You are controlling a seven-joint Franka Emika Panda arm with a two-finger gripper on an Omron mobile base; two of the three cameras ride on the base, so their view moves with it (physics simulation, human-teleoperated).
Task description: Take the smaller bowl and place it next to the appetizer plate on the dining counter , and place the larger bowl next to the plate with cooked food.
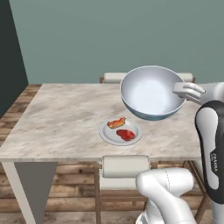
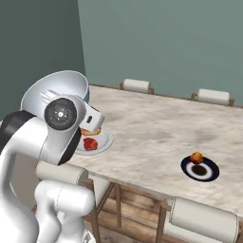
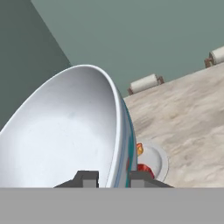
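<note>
My gripper (image 1: 180,90) is shut on the right rim of the larger bowl (image 1: 151,94), white inside and light blue outside, and holds it tilted in the air over the dining counter (image 1: 61,118). In the hand view the bowl's rim (image 3: 120,131) runs between my fingertips (image 3: 89,178). The plate with cooked food (image 1: 110,135) lies on the counter below and to the left of the bowl, holding a hot dog (image 1: 116,123) and red meat (image 1: 126,134). Farther right along the counter sits the appetizer plate (image 2: 211,170) with its orange morsel (image 2: 196,157). The smaller bowl is out of view.
Cushioned stools stand along the counter: one at the near edge (image 1: 125,166), two on the far side (image 2: 136,85) (image 2: 216,96), another near right (image 2: 201,218). Bare counter (image 2: 156,128) stretches between the two plates. A teal wall lies behind.
</note>
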